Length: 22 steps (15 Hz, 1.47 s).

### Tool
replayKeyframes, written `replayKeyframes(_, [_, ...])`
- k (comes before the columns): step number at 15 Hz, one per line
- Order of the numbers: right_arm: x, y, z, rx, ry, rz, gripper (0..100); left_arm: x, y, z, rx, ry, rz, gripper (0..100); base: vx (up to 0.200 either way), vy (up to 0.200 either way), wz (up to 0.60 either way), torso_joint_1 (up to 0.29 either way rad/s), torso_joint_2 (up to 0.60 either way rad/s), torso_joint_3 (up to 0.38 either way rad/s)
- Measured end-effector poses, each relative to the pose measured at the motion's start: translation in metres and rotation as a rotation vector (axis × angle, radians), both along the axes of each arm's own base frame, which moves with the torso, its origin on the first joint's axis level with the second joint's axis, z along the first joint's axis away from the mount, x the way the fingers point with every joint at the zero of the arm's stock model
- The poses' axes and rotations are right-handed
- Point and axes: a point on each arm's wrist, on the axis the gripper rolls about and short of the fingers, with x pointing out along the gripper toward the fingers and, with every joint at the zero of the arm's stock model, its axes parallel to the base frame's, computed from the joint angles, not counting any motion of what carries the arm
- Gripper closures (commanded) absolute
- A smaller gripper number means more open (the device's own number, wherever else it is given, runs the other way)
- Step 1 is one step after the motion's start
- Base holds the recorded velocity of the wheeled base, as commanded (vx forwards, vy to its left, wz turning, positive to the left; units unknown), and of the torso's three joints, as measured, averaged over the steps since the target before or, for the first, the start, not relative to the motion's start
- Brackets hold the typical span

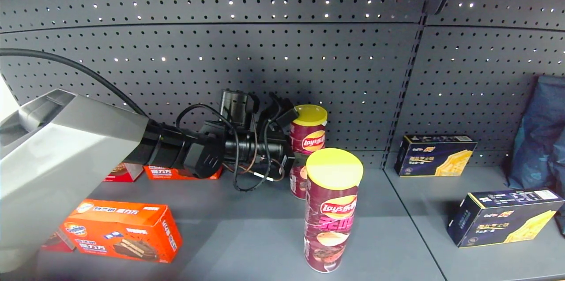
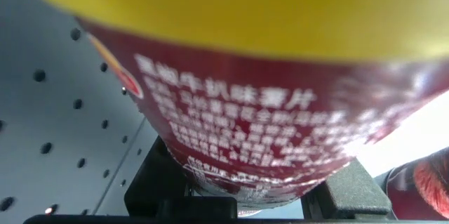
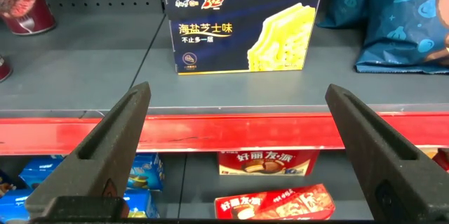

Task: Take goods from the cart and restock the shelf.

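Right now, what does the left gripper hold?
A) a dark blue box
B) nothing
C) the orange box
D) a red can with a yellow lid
D: the left gripper is shut on the red can with a yellow lid, at the back of the shelf by the pegboard; a second can stands free in front.

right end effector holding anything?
No. The right end effector is open with nothing between its fingers, just the red shelf edge and a dark blue box beyond.
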Motion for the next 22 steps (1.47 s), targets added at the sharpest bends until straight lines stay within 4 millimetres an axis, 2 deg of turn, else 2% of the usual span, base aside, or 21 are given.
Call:
replayKeyframes(4, [0.0,0.0,0.0,0.0,0.0,0.0,0,0.0,-0.002,-0.003,0.0,-0.003,-0.005,100,0.0,0.0,0.0,0.0,0.0,0.0])
replayKeyframes(5, [0.0,0.0,0.0,0.0,0.0,0.0,0,0.0,-0.004,-0.003,-0.003,-0.012,-0.004,0,0.0,0.0,0.0,0.0,0.0,0.0])
replayKeyframes(9, [0.0,0.0,0.0,0.0,0.0,0.0,0,-0.002,-0.004,-0.008,0.014,-0.001,0.019,0,0.0,0.0,0.0,0.0,0.0,0.0])
replayKeyframes(12, [0.0,0.0,0.0,0.0,0.0,0.0,0,-0.011,0.003,-0.008,0.02,0.01,0.024,0,0.0,0.0,0.0,0.0,0.0,0.0])
replayKeyframes(18, [0.0,0.0,0.0,0.0,0.0,0.0,0,-0.042,0.032,0.007,0.021,0.003,0.081,0,0.0,0.0,0.0,0.0,0.0,0.0])
replayKeyframes(22, [0.0,0.0,0.0,0.0,0.0,0.0,0,-0.062,0.049,0.011,0.063,0.022,0.263,0,0.0,0.0,0.0,0.0,0.0,0.0])
